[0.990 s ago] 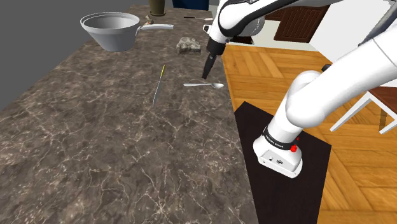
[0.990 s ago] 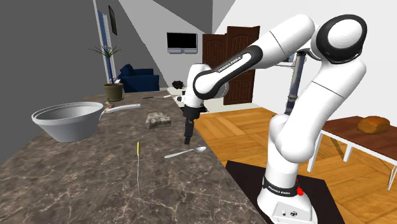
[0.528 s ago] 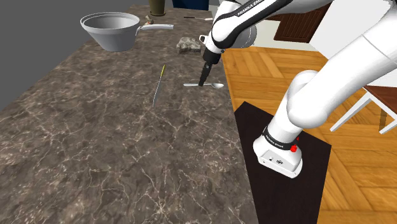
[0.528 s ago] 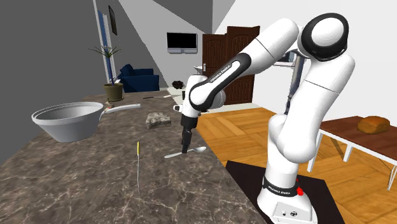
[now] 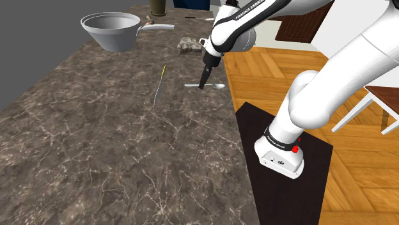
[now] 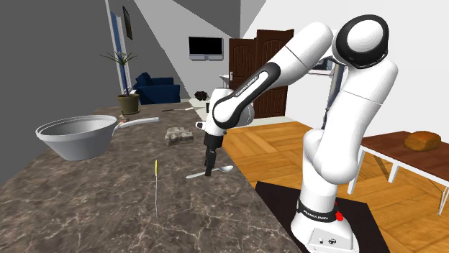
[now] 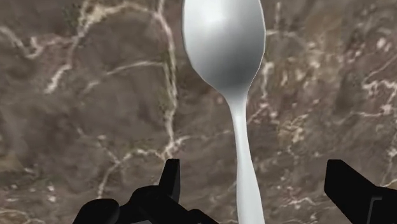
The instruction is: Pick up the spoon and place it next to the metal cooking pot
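Note:
A silver spoon point(image 5: 219, 85) lies flat on the dark marble counter point(image 5: 96, 140) near its edge, also seen in the second exterior view point(image 6: 226, 169). My black gripper point(image 5: 203, 84) points straight down onto the spoon's handle point(image 6: 209, 173). In the wrist view the gripper point(image 7: 252, 168) stands open, one finger on each side of the handle, neither touching the spoon point(image 7: 224, 38). The grey metal pot point(image 5: 112, 31) with a long handle stands far up the counter, at the second exterior view's left point(image 6: 75, 136).
A thin rod with a yellow tip point(image 5: 158, 85) lies between spoon and pot. A small stone-like lump point(image 5: 188, 43) sits beyond the spoon. The counter's edge runs just past the spoon, with wooden floor point(image 5: 268, 70) and my stand point(image 5: 281, 160) below.
The gripper has come down and slightly toward the shoulder view's left, from above the spoon to counter level around its handle. Its fingers stayed open; the spoon has not moved.

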Robot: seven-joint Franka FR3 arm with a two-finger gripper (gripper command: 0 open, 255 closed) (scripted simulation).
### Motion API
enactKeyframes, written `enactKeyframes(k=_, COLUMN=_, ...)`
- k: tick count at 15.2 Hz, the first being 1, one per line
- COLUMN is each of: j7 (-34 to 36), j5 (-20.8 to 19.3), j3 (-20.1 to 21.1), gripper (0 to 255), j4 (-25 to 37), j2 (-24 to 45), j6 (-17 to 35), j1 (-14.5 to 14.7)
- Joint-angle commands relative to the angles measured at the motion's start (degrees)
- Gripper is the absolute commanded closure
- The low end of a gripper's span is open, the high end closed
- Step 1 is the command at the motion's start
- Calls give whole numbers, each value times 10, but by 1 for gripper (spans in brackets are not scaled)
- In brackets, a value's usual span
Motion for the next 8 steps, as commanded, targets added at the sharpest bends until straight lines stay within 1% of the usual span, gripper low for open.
enactKeyframes(k=1, j7=0, j5=0, j3=0, gripper=0, j4=0, j2=0, j6=0, j1=0)
enactKeyframes(k=2, j7=0, j5=0, j3=0, gripper=255, j4=0, j2=0, j6=0, j1=0)
enactKeyframes(k=8, j7=0, j5=0, j3=0, gripper=255, j4=0, j2=0, j6=0, j1=0)
